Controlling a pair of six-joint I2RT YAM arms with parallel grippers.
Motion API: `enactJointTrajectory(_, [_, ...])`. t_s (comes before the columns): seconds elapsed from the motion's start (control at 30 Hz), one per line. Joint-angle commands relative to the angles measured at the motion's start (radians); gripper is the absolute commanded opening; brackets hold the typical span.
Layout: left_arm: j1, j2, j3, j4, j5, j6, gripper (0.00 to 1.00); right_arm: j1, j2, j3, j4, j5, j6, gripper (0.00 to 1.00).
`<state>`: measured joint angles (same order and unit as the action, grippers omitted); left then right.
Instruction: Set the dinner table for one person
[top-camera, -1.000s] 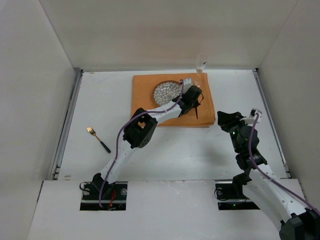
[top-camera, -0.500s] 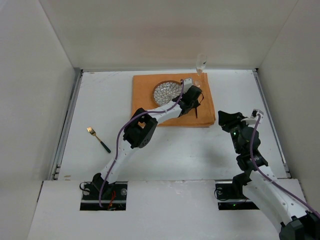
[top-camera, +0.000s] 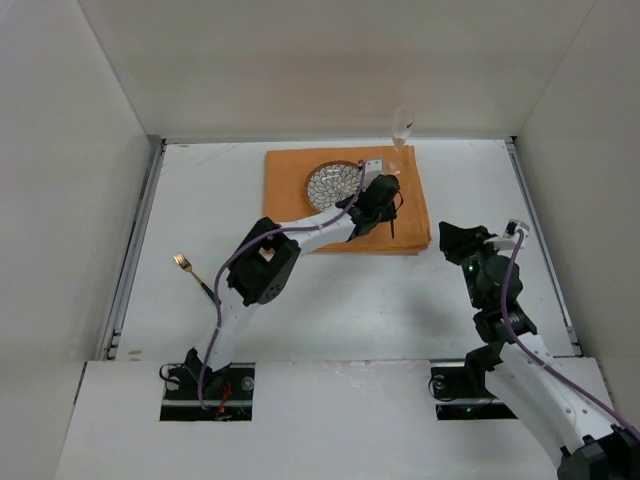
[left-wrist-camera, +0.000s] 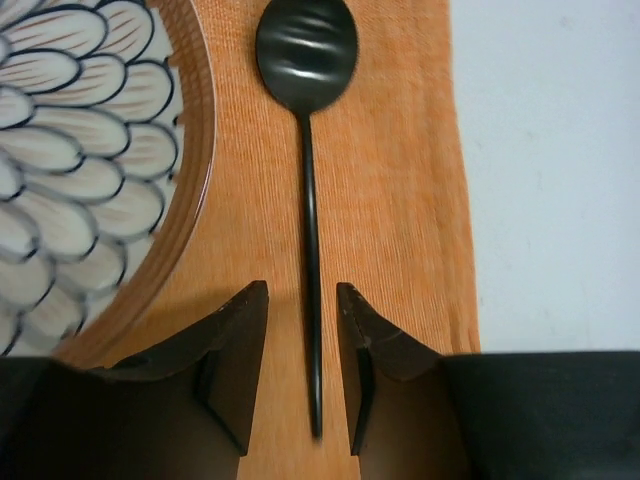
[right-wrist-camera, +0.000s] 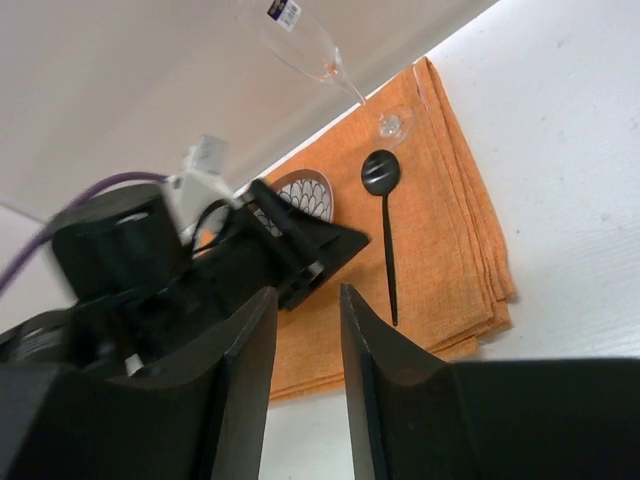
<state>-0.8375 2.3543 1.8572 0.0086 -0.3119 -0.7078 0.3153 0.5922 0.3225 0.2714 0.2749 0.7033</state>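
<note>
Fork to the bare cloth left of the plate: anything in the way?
Nothing lies on the table between the fork and the cloth. Only the left arm's elbow hangs over that stretch.

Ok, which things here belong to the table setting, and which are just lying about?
Part of the job: dinner table, orange cloth, patterned plate, black spoon, stemmed glass, gold fork.
Just there: purple arm cable, grey side rails.
</note>
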Motion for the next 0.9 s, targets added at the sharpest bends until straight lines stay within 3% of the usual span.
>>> enactJointTrajectory(0.0, [-0.033, -0.349, -0.166, 0.115, -0.003, 0.088, 0.32, 0.005, -0.020, -0.007, 0.040, 0.029, -0.008, 0.33])
enactJointTrajectory(0.1, [-0.018, -0.589, -0.462, 0.194, -0.051, 0.094, 0.35, 0.021, 0.017, 0.010, 0.040, 0.006, -0.008, 0.19])
enactJointTrajectory(0.23, [0.070, -0.895, -0.825, 0.142, -0.189, 0.082, 0.43, 0.066, 0.087, 0.026, 0.060, 0.018, -0.019, 0.17])
enactJointTrajectory(0.33, [0.184, -1.126, -1.048, -0.045, -0.280, 0.022, 0.49, 0.119, 0.147, 0.039, 0.086, 0.027, -0.039, 0.21])
enactJointTrajectory(0.43, [0.341, -1.335, -1.165, -0.311, -0.280, -0.037, 0.54, 0.147, 0.184, 0.055, 0.098, 0.037, -0.048, 0.24])
enactJointTrajectory(0.53, [0.479, -1.498, -1.257, -0.458, -0.260, -0.059, 0.54, 0.172, 0.161, 0.059, 0.094, 0.038, -0.057, 0.27])
enactJointTrajectory(0.67, [0.585, -1.534, -1.325, -0.552, -0.230, -0.122, 0.52, 0.173, 0.143, 0.056, 0.084, 0.041, -0.068, 0.29])
enactJointTrajectory(0.87, [0.665, -1.425, -1.380, -0.475, -0.185, -0.162, 0.48, 0.175, 0.162, 0.070, 0.075, 0.038, -0.079, 0.31])
